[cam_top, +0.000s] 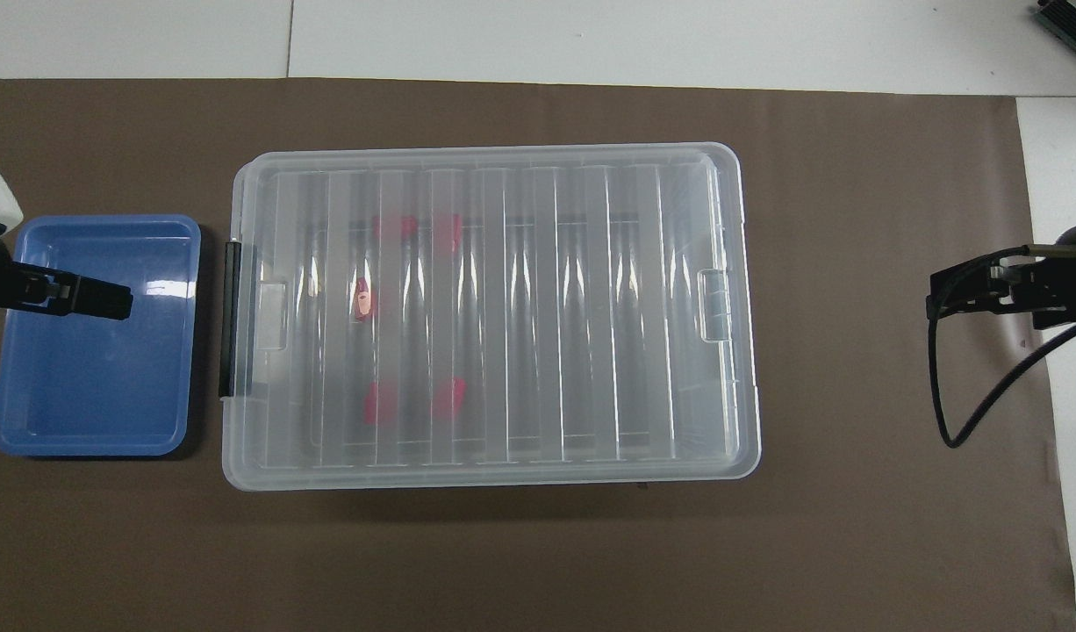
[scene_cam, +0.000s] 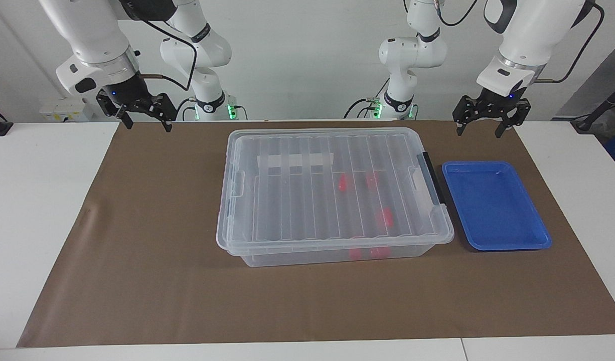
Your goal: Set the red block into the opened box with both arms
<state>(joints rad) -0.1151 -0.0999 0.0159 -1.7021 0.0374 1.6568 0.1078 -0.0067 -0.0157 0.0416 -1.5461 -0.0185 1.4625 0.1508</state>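
The clear box [scene_cam: 332,198] stands mid-mat with its ribbed lid lying flat on top, the black handle [scene_cam: 432,178] toward the left arm's end. Several red blocks [scene_cam: 342,183] show through the lid inside it, again in the overhead view as red blocks [cam_top: 362,298] in the box [cam_top: 490,312]. My right gripper [scene_cam: 146,123] hangs open and empty over the mat's edge at the right arm's end [cam_top: 937,294]. Also open and empty, my left gripper [scene_cam: 480,129] hovers by the blue tray [cam_top: 121,303].
A shallow blue tray [scene_cam: 495,205] with nothing in it lies beside the box's handle end [cam_top: 95,338]. Brown mat [scene_cam: 152,240] covers the white table. A black cable [cam_top: 959,412] loops down from the right wrist.
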